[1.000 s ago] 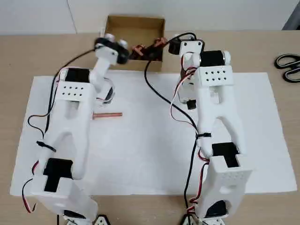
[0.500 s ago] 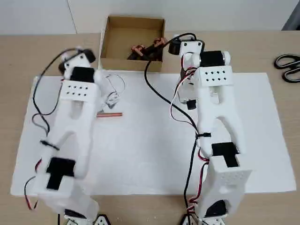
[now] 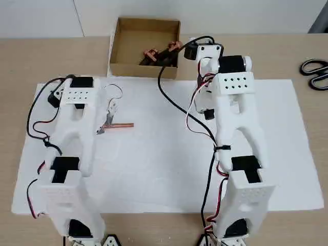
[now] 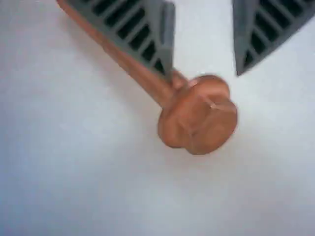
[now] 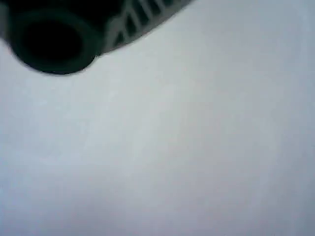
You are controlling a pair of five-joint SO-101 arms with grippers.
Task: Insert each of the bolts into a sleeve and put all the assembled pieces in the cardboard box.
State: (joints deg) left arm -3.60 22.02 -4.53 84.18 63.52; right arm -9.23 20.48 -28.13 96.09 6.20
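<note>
A copper bolt (image 3: 119, 125) lies on the white sheet, its head (image 4: 199, 115) facing the left wrist camera. My left gripper (image 3: 104, 127) hangs open right over the head end; one ribbed finger (image 4: 147, 34) overlaps the shank and the other (image 4: 266, 29) stands clear of it. The cardboard box (image 3: 143, 70) at the table's far edge holds several copper-and-black assembled pieces (image 3: 160, 54). My right gripper (image 3: 207, 110) sits low over the sheet, shut on a black sleeve (image 5: 49, 42) whose open end faces its camera.
The white sheet (image 3: 154, 169) covers most of the wooden table. Black-handled scissors (image 3: 315, 67) lie at the far right edge. Cables trail from both arms, one looping near the box.
The left arm has swung back from the cardboard box and come down over the bolt on the sheet. The right arm has not moved.
</note>
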